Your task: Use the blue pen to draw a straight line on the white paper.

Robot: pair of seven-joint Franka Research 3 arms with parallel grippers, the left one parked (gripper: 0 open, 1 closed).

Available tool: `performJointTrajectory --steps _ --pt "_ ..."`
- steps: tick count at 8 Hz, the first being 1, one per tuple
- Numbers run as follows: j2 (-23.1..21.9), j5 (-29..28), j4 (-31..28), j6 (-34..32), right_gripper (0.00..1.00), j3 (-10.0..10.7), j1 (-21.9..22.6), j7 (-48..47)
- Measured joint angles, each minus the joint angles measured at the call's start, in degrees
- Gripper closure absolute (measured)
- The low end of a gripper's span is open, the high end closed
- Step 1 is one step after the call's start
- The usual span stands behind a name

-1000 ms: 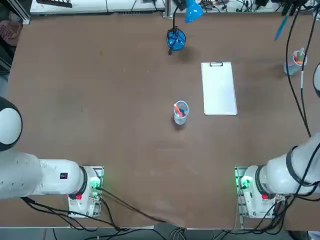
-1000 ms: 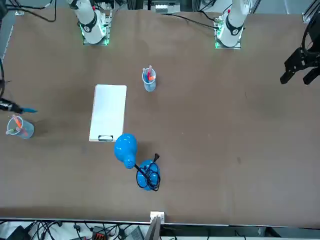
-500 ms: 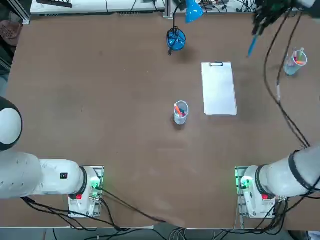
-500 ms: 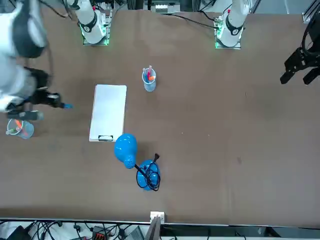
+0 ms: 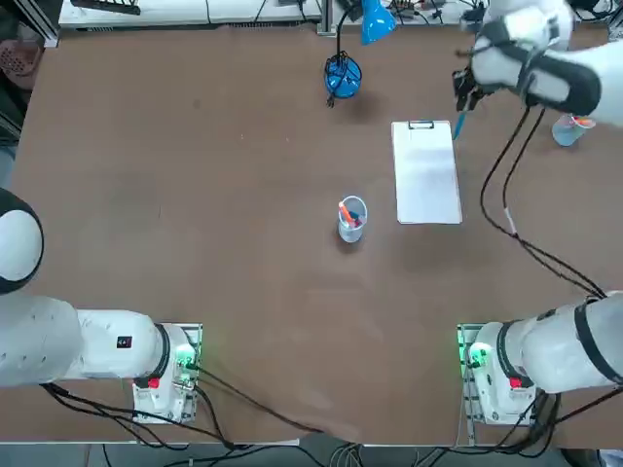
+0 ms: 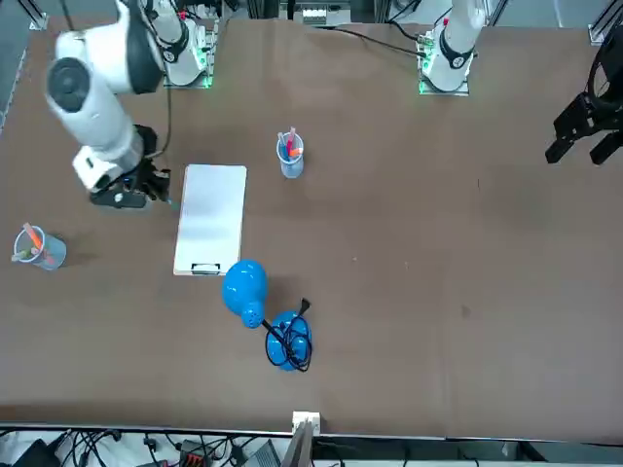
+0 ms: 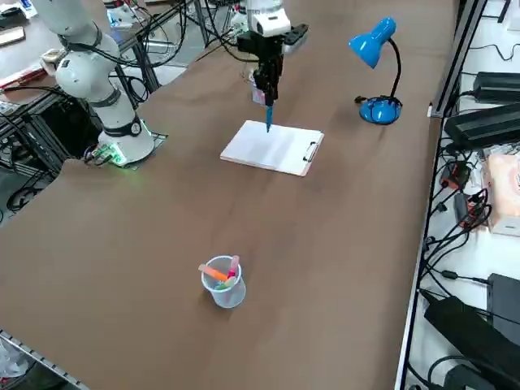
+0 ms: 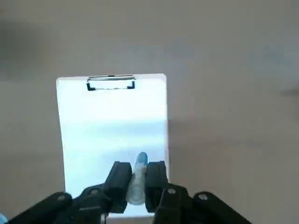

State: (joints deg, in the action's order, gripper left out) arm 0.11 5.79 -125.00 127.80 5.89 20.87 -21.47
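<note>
matte brown table (image 5: 214, 195) | flat white paper (image 5: 425, 175) | right end effector (image 8: 138, 179) clamps slim blue pen (image 8: 137, 179)

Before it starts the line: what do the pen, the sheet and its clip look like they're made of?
Blue pen, shut in the right gripper: looks like plastic, from its smooth, pale, slightly see-through barrel. White paper: flat matte white, paper or thin board; which one is unclear. Clip: probably metal, a dark thin bar with a slight sheen.
</note>
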Motion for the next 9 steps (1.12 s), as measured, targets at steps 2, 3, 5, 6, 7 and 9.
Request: performJointTrajectory --steps 2,3,5,6,7,9 --pt "0.7 0.8 -5.1 7.7 0.8 -0.1 1.2 -2.4" --pt "1.2 2.3 -6.4 9.3 0.8 0.0 1.2 -2.6" --pt "2.8 5.0 -7.1 11.0 0.8 0.0 1.2 -2.8" --pt "3.9 6.0 -7.1 11.9 0.8 0.0 1.2 -3.0" --pt "4.8 6.3 -7.1 12.3 0.8 0.0 1.2 -3.5" --pt "6.2 6.8 -6.9 13.1 0.8 0.0 1.7 -5.5"
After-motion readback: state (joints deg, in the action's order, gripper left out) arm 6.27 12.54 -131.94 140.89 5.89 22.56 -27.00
